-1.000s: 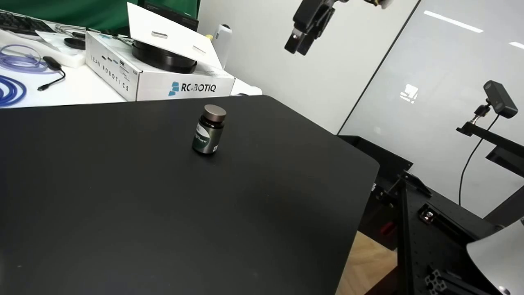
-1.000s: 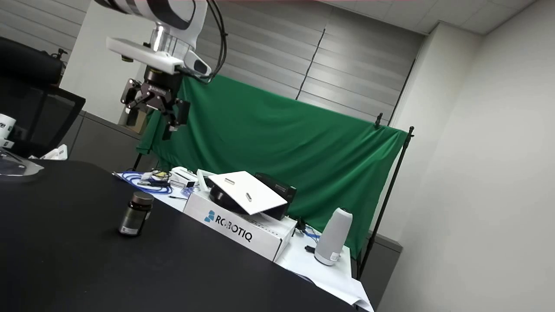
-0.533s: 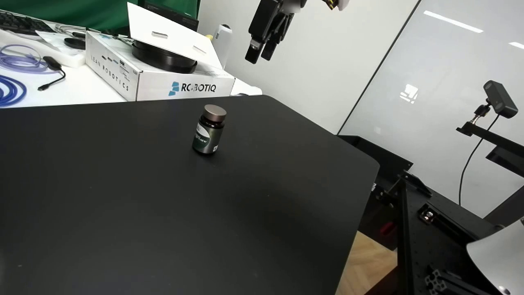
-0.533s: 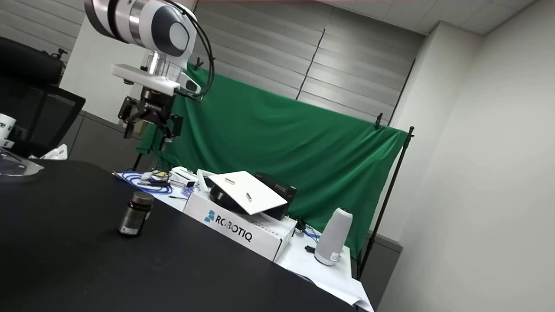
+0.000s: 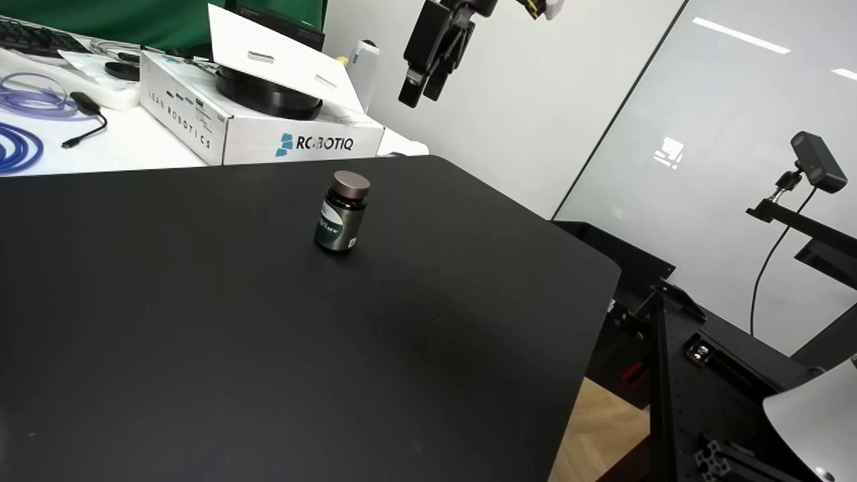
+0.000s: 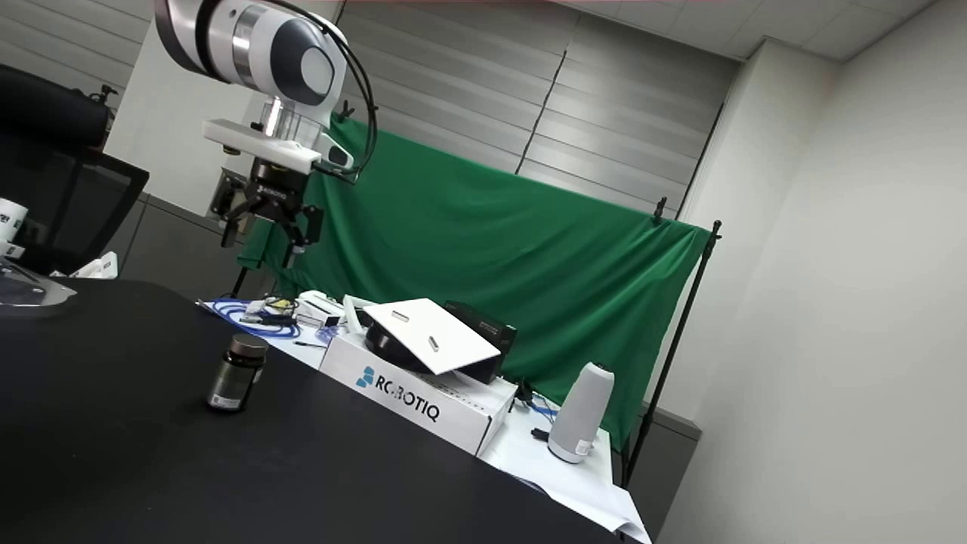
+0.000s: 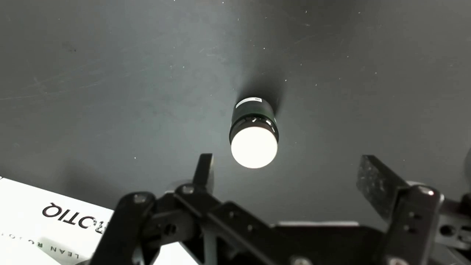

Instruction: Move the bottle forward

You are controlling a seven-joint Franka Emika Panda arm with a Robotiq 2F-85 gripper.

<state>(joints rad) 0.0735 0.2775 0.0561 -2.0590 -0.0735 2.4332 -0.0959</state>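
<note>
The bottle is small and dark with a brownish cap and a greyish label. It stands upright on the black table in both exterior views (image 5: 340, 217) (image 6: 234, 381). In the wrist view the bottle (image 7: 254, 110) is seen from above, its cap glaring white. My gripper (image 7: 287, 162) is open and empty, fingers wide apart. In the wrist view the cap appears just beyond the fingertips, nearer the left finger. In both exterior views the gripper (image 5: 420, 94) (image 6: 258, 248) hangs in the air well above the table, apart from the bottle.
The black table (image 5: 234, 335) carries the bottle. Beyond its edge, a white Robotiq box (image 5: 301, 142) with a black round part and a white plate stands on a white table, with blue cables (image 5: 20, 147) nearby. A clear object (image 6: 30, 291) sits at the table's far left in an exterior view.
My gripper has come lower and, in an exterior view, shifted left toward the bottle, mostly in the earlier half second; since then it moved only slightly. It stays open. The bottle has not moved.
</note>
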